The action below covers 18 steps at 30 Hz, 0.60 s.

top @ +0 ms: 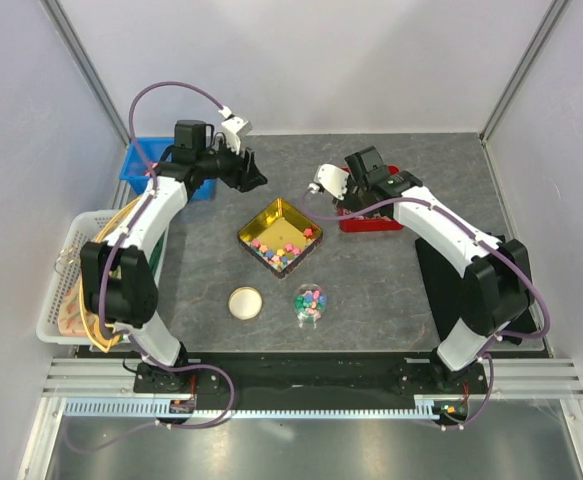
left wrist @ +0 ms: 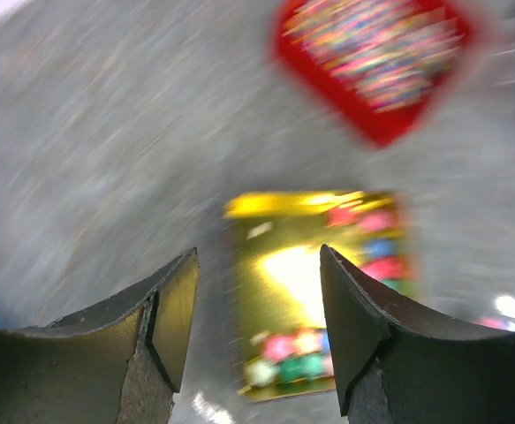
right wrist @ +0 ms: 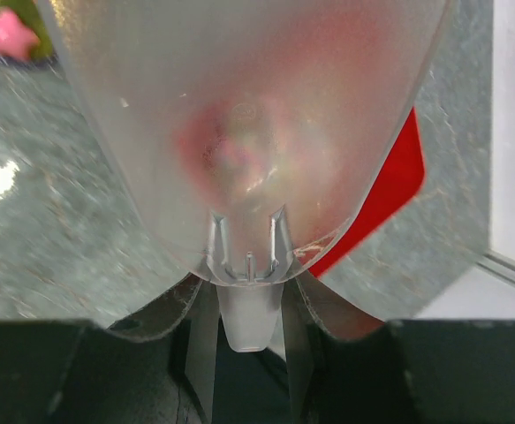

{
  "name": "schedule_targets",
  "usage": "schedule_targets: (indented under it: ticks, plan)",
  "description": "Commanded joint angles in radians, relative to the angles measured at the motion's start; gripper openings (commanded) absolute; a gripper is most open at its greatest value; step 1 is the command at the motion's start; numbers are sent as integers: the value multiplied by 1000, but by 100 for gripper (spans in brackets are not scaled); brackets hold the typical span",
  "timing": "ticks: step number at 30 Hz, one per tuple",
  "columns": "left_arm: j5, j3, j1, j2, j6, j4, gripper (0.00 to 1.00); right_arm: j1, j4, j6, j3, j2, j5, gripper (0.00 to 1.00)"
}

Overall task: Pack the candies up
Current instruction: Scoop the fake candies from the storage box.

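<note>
The candies [top: 276,250] lie in one gold tin [top: 279,207] in the middle of the desk [top: 391,290], and more sit in one clear jar [top: 310,303] nearer the arm bases, one round lid [top: 244,303] beside it. Two bins stand at the back, a blue bin [top: 141,165] by the left claw [left wrist: 257,256] and a red bin [top: 361,224] partly under the right arm. One white basket [top: 66,280] sits at the left edge. The left claw's fingers stand apart and empty in its blurred wrist view, facing the tin. The right claw [right wrist: 248,305] is clamped on a translucent scoop [right wrist: 257,132]. Only its wrist view shows that grip, and there the scoop hides most of the red bin.
</note>
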Motion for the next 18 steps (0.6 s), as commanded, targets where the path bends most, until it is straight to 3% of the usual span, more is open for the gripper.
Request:
schedule_targets:
  ticks: [1, 5, 18]
  plan:
    - [354, -11, -24, 10, -85, 15, 64, 6, 72, 122, 37, 16, -117, 0]
    - [456, 6, -25, 53, -119, 19, 64, 63, 83, 148, 32, 37, -81, 0]
    - [469, -23, -25, 92, -214, 102, 63, 201, 149, 165, -28, 42, 21, 0]
